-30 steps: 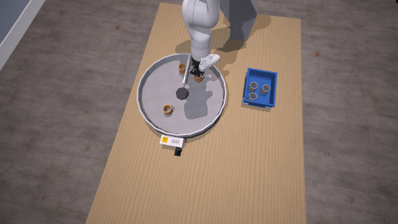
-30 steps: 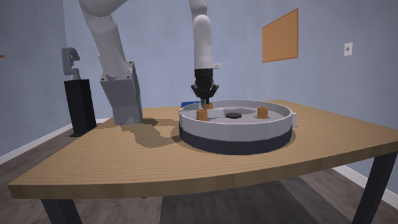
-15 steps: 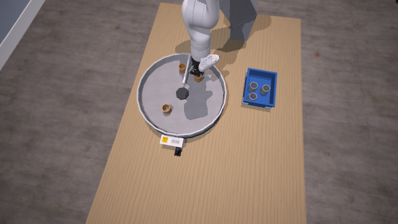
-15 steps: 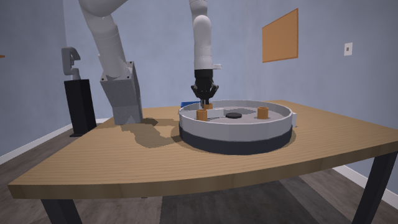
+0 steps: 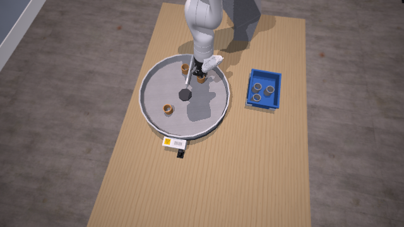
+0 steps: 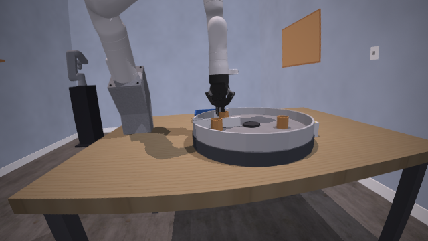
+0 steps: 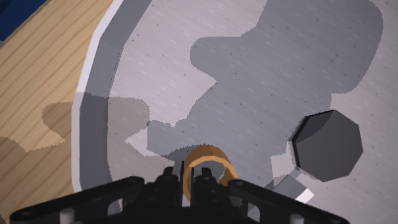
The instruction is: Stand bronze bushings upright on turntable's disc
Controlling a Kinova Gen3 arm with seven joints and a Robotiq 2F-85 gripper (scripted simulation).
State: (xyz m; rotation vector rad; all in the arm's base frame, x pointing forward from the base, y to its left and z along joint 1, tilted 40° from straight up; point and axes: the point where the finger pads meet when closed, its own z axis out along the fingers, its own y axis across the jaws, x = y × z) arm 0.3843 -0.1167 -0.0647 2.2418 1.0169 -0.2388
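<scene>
Gripper (image 6: 221, 108) fingers are clamped on the wall of an upright bronze bushing (image 7: 207, 162), which is held low over the turntable's disc (image 5: 164, 91) near its far rim, beside the dark hub (image 5: 185, 94), while three steel bushings (image 5: 256, 98) are left in the blue crate (image 5: 266, 74).

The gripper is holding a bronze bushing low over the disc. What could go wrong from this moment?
1. The gripper pinches only one wall of the bronze bushing, so it may tip when released.
2. The white bar lies close beside it; a bump could topple it.
</scene>
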